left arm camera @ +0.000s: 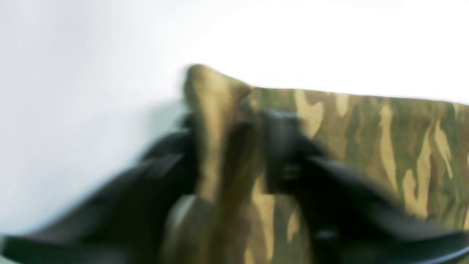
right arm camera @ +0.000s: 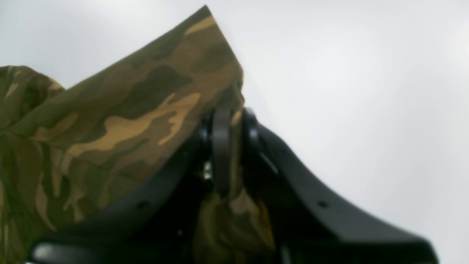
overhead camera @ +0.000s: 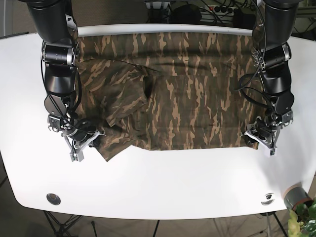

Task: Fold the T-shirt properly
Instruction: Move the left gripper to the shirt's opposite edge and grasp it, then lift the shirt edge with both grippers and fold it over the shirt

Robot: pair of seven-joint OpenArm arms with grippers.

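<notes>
A camouflage T-shirt (overhead camera: 182, 94) lies spread across the white table, its far edge at the table's back rim. In the base view my left gripper (overhead camera: 256, 137) is at the shirt's near right corner, closing on the cloth. The left wrist view, blurred, shows the T-shirt (left arm camera: 384, 146) between the black fingers (left arm camera: 282, 146). My right gripper (overhead camera: 89, 139) sits at the near left corner. In the right wrist view its fingers (right arm camera: 221, 146) clamp a lifted fold of the T-shirt (right arm camera: 146, 110).
The white table (overhead camera: 163, 182) has bare room in front of the shirt. A sleeve is bunched and folded over near the shirt's left middle (overhead camera: 140, 91). A small pot with a plant (overhead camera: 296, 200) stands off the near right corner.
</notes>
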